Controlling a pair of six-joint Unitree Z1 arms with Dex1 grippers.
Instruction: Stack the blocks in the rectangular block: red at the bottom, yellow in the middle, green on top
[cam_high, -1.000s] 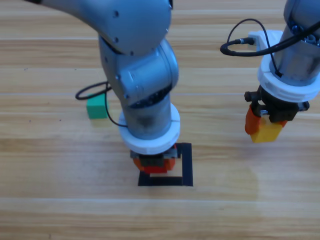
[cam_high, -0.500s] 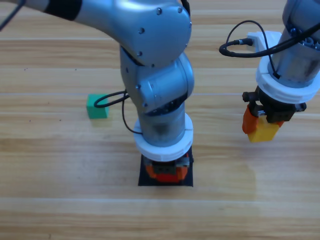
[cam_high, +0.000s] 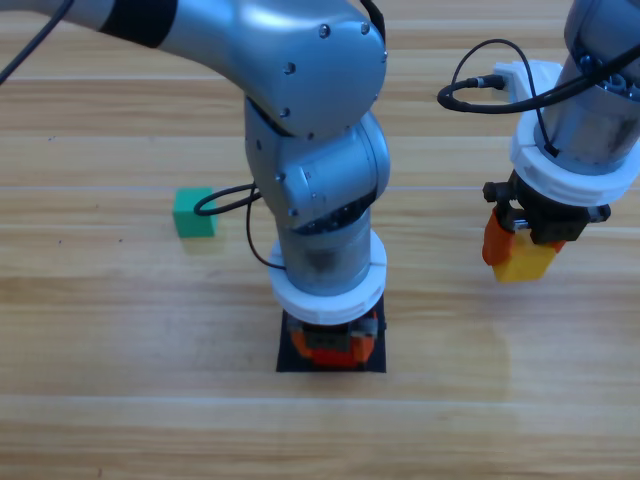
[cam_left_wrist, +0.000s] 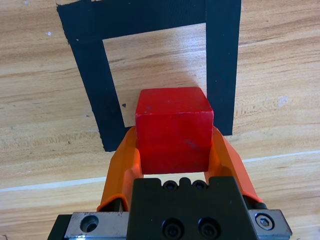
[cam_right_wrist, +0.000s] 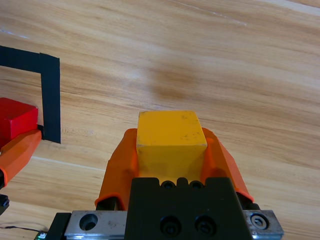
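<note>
Table (cam_high: 100, 400): pale wood planks, grain running across, faint sheen below the right gripper.
Left gripper (cam_left_wrist: 172, 142): jaws clenched on red cube (cam_left_wrist: 173, 127), poised over the black tape outline (cam_left_wrist: 222, 65), the cube at the outline's near edge; whether it touches the wood cannot be told.
Right gripper (cam_right_wrist: 170, 150): grasping yellow cube (cam_right_wrist: 171, 135), held above bare wood, well right of the outline.
Green cube (cam_high: 193, 212): loose on the table, left of the left arm, beside its black cable (cam_high: 225, 200).
</note>
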